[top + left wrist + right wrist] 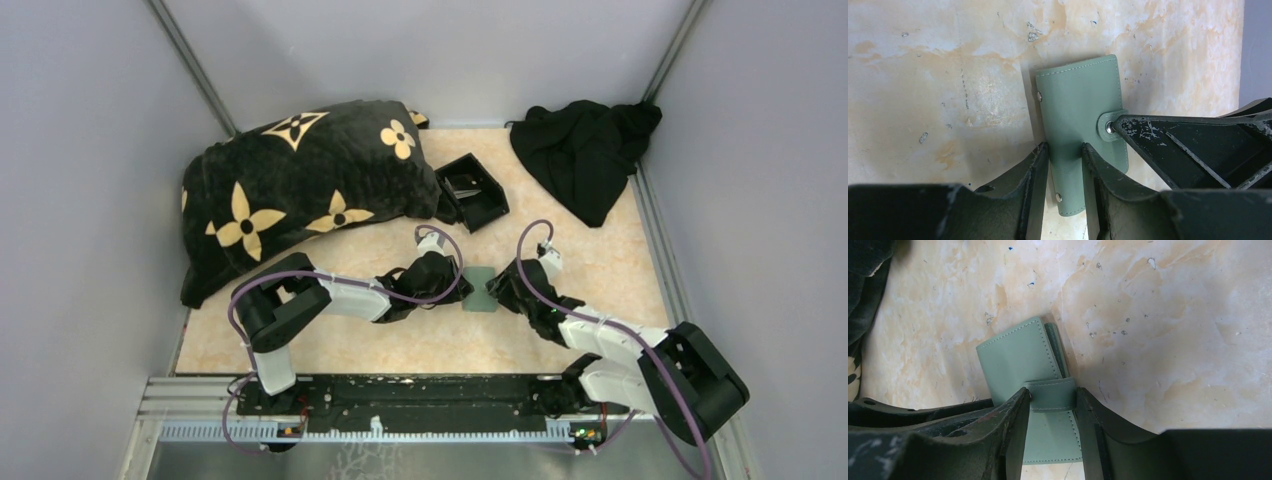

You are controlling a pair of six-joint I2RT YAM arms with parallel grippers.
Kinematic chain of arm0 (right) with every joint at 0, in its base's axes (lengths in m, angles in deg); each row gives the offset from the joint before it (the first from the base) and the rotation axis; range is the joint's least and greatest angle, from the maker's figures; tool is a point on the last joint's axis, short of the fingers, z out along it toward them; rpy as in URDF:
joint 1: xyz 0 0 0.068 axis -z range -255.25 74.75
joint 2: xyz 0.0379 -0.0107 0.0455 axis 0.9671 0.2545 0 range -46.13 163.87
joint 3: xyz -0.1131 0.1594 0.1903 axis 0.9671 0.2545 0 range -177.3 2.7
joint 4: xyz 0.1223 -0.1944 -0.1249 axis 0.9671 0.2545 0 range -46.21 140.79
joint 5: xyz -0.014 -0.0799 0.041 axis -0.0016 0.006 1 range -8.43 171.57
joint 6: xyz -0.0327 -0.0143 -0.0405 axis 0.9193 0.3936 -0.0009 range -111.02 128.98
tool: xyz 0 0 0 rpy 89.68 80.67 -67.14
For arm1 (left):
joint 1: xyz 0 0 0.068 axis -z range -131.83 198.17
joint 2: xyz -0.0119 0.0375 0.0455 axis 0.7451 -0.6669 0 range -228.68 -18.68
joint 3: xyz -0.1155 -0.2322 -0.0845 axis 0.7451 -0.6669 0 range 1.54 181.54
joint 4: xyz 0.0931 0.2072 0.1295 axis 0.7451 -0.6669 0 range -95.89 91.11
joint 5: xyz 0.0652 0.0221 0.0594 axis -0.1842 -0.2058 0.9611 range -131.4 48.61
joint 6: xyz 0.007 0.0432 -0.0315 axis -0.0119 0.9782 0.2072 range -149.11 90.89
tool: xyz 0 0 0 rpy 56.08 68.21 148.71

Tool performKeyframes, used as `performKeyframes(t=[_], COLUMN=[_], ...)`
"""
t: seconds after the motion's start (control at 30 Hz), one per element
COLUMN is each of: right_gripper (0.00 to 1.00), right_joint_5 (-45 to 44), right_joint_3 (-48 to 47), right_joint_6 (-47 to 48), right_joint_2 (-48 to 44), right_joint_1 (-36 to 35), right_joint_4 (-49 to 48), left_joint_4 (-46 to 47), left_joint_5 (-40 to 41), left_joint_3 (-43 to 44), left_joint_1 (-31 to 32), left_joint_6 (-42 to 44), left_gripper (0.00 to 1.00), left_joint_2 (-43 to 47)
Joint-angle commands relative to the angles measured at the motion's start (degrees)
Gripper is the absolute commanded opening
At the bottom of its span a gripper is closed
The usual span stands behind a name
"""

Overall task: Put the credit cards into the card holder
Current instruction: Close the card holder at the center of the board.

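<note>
Mid-table, the card holder (1078,100) lies flat, its strap (1052,396) seemingly fastened. The left gripper (1063,148), jaws half apart, rests its tips on it. The right gripper (1052,390) straddles the strap; whether it pinches, I cannot tell. Pin firmly and peel the strap upward. Farther off stands the black box (472,190); no credit cards show.

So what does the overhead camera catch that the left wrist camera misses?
Only the overhead view shows the flowered black pillow, the black open box beside it and the black cloth in the far corner. Only the left wrist view shows the card holder up close: its stitching, its metal studs and its snap tab. Both show the green holder lying on the marbled table, with the left gripper and the right gripper meeting at it.
</note>
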Motion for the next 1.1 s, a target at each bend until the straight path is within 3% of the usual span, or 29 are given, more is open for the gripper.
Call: performKeyframes(t=[0.0,0.5,1.07], right_gripper=[0.4,0.39,0.38], right_joint_5=[-0.3,-0.7,-4.3], right_joint_3=[1.6,2.8,5.0], right_joint_6=[0.9,1.6,-3.0], right_joint_2=[3.4,5.2,6.1], right_joint_1=[-0.2,-0.7,-7.0], right_joint_4=[9.9,11.2,11.7], left_joint_4=[-9.1,-8.9,-11.1], left_joint_5=[-1.7,-2.1,-3.1], left_joint_3=[-1.6,-1.6,0.3], left_joint_1=[0.0,0.1,0.1], left_joint_6=[0.8,0.4,-0.8], left_gripper=[0.39,0.39,0.39], left_joint_2=[-3.7,-4.1,-5.5])
